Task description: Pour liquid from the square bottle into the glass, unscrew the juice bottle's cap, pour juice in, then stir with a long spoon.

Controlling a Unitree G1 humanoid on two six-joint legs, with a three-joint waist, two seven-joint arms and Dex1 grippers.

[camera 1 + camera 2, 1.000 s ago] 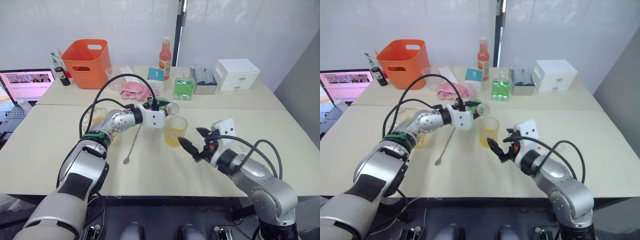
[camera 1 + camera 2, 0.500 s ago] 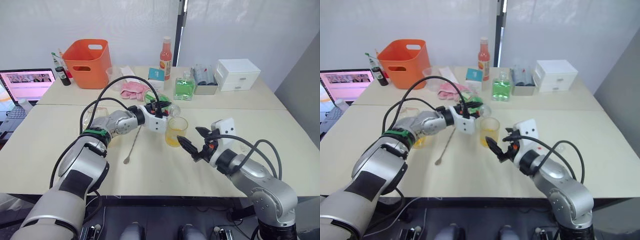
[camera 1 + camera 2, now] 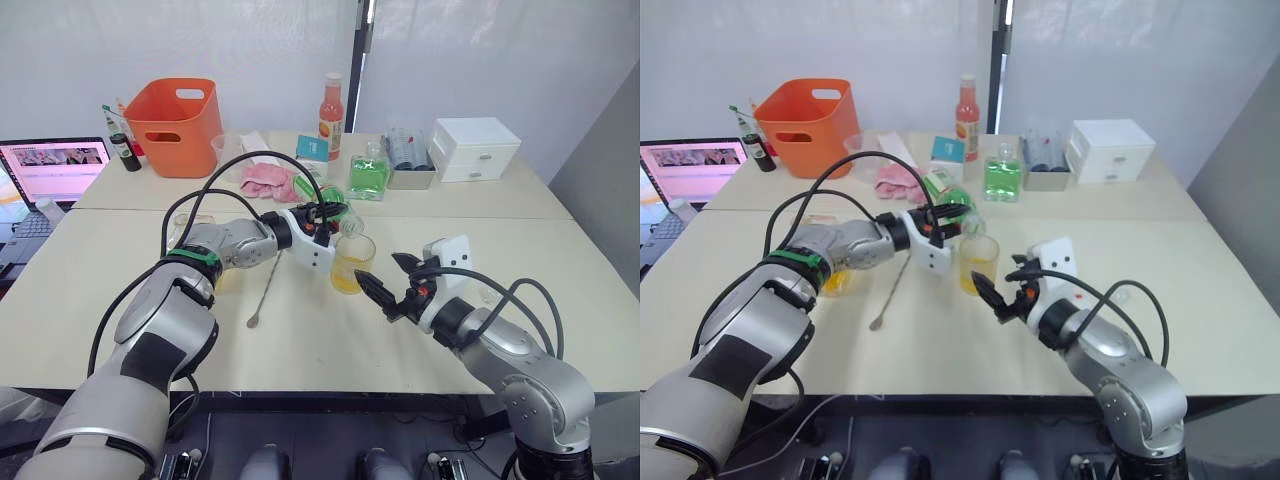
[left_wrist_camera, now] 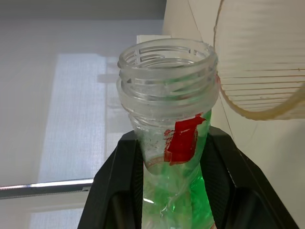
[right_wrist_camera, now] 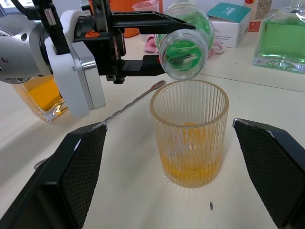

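The left claw [image 4: 171, 191] is gripping the juice bottle [image 3: 325, 195] by its neck, tipping the uncapped mouth just over the glass [image 5: 189, 131]. The right claw [image 5: 171, 162] is gaping wide, the glass standing beyond its fingertips on the counter [image 3: 320, 340], untouched.

My arms are silver-grey metal with black joint sections; my left arm [image 3: 190, 290] wears a green band, black cables loop over both, and white housings back my black two-fingered grippers.
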